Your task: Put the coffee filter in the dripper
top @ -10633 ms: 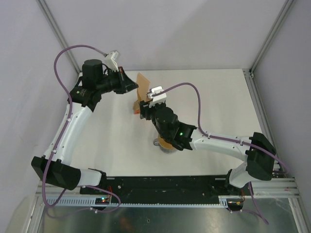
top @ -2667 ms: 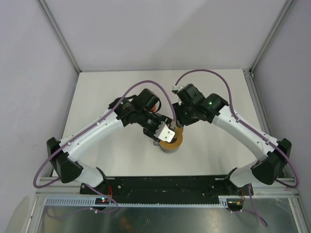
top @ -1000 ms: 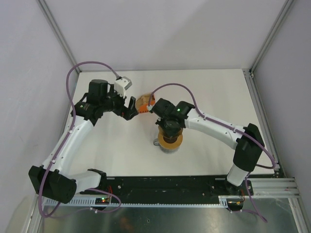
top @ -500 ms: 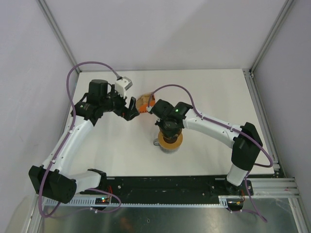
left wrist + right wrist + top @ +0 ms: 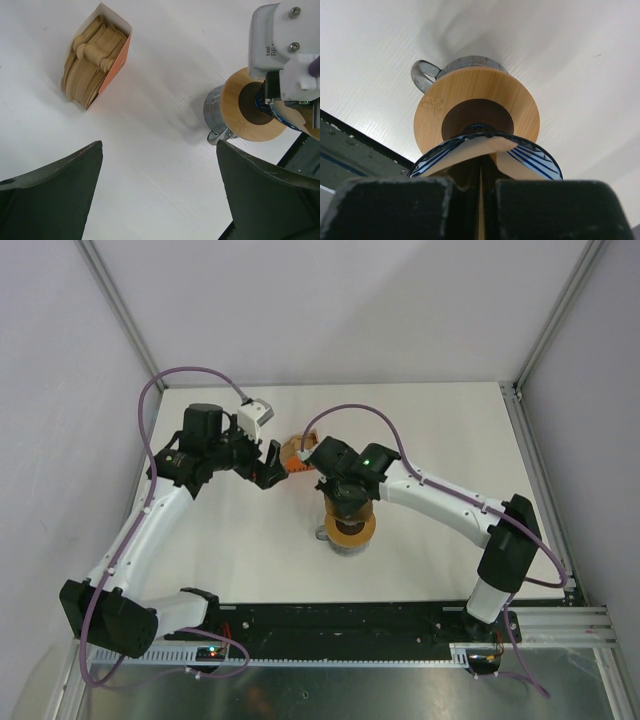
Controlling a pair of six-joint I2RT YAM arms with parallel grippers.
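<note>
The blue ribbed dripper (image 5: 542, 161) shows right in front of my right gripper (image 5: 481, 182), over the wooden ring (image 5: 432, 117) of the grey cup (image 5: 470, 62). The tan coffee filter (image 5: 465, 150) lies folded inside the dripper, and my right gripper is shut on its paper edge. I cannot tell whether the dripper rests on the ring. From above, the filter shows below the right gripper (image 5: 346, 502), over the cup (image 5: 352, 533). My left gripper (image 5: 160, 200) is open with nothing in it, hovering over bare table to the left (image 5: 272, 468).
An open orange box (image 5: 95, 60) of spare filters lies on the table behind the cup, between the two wrists (image 5: 293, 453). The right wrist's white camera housing (image 5: 282, 45) overhangs the cup. The black base rail (image 5: 340, 620) runs along the near edge.
The right wrist has moved lower, toward the front and to the right above the cup, now covering less of the orange box. The left arm has moved lower and its gripper has opened.
</note>
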